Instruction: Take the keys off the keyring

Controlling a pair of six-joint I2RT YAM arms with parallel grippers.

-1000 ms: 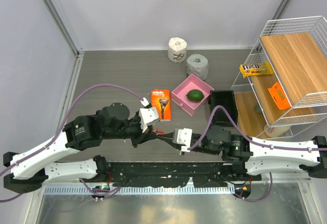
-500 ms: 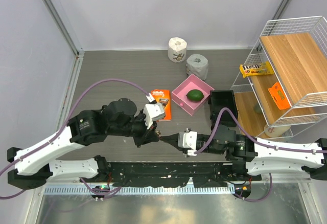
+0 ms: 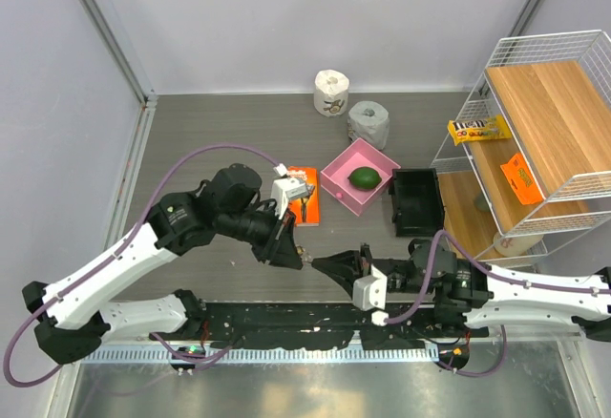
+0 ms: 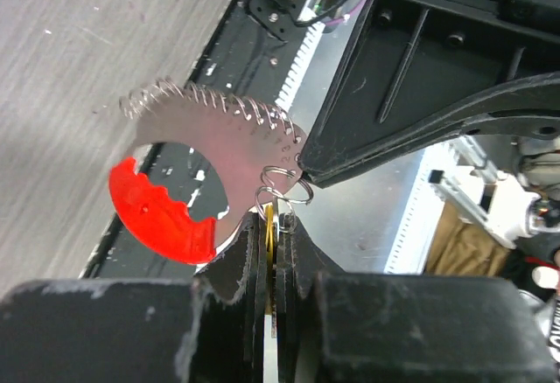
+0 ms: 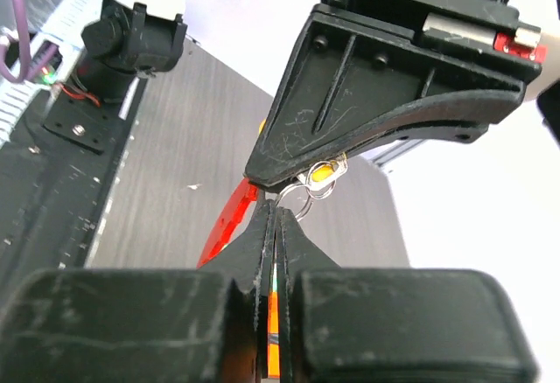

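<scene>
Both grippers meet over the table's near edge. My left gripper [image 3: 294,249] is shut on a key with a yellow tag [image 4: 271,221], seen edge-on between its jaws [image 4: 274,226]. Small wire rings [image 4: 285,189] link it to the keyring [image 4: 229,151], a silvery piece with a coiled wire edge and a red curved part [image 4: 162,210]. My right gripper [image 3: 326,262] is shut on the keyring's other side; its fingertip [image 4: 308,166] touches the silvery piece. In the right wrist view a thin strip of the orange razor box shows between the jaws, with the red loop [image 5: 229,217] at left and the yellow tag [image 5: 321,173] above.
An orange razor box [image 3: 304,193] lies just beyond the left gripper. A pink tray [image 3: 336,177] holds a green avocado [image 3: 364,178], beside a black box [image 3: 417,200]. Two paper rolls [image 3: 331,92] [image 3: 368,124] stand at the back. A wire shelf [image 3: 535,141] fills the right.
The left wrist has turned. The right arm has drawn back toward the near edge. The point where both grippers meet has barely moved.
</scene>
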